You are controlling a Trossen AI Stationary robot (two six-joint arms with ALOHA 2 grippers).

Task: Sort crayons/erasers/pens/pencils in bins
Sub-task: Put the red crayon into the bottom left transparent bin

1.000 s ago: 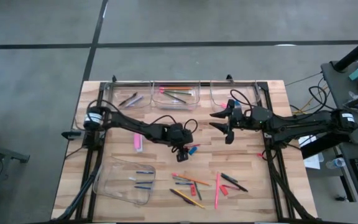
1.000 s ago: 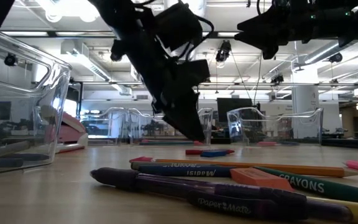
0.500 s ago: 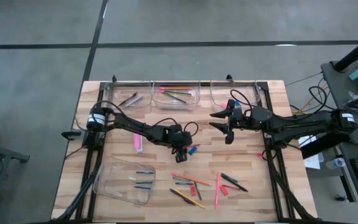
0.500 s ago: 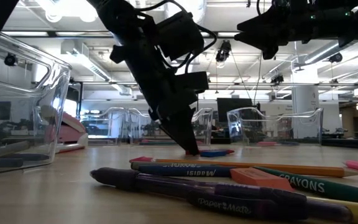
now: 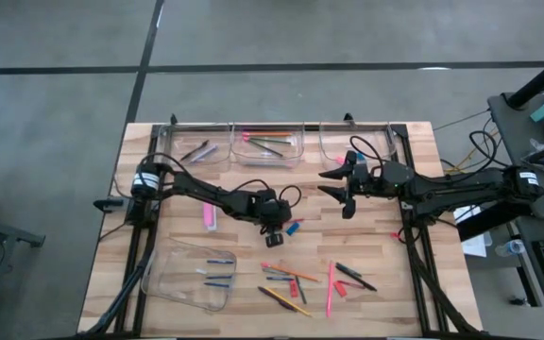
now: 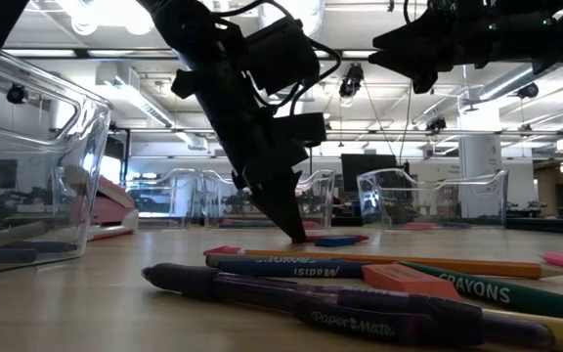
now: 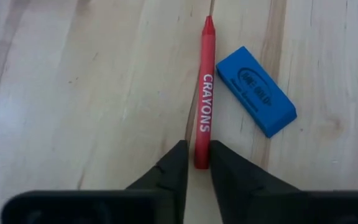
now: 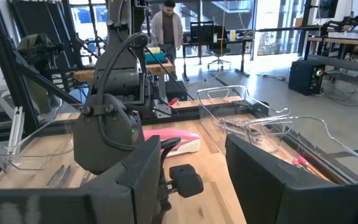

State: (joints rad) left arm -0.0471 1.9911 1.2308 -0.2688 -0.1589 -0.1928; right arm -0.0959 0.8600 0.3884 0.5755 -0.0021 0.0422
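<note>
A red crayon (image 7: 204, 93) lies flat on the wooden table, with a blue eraser (image 7: 255, 99) flat beside it. My left gripper (image 7: 197, 165) is down at the table's middle (image 5: 274, 229) and shut on the crayon's blunt end. My right gripper (image 5: 336, 181) hangs open in the air right of the middle, with nothing between its fingers. Three clear bins (image 5: 267, 146) stand along the far edge, and another bin (image 5: 192, 274) sits at the near left. Loose pens, pencils and crayons (image 5: 300, 279) lie near the front. My left gripper pinches the red crayon's blunt end (image 7: 201, 158) between its two fingertips, one on each long side. The fingers slant down from above and lie across the crayon. The crayon lies flat on the table, its pointed tip away from the gripper.
A pink item (image 5: 209, 215) lies left of my left gripper. The far left bin (image 5: 196, 149) holds dark sticks, the middle one coloured sticks. A purple pen (image 6: 301, 298) and crayons lie close to the low camera. A rail runs behind the far bins.
My left gripper has come down to the table at the red crayon, and its fingers have drawn together on it. The crayon and the blue eraser lie where they were.
</note>
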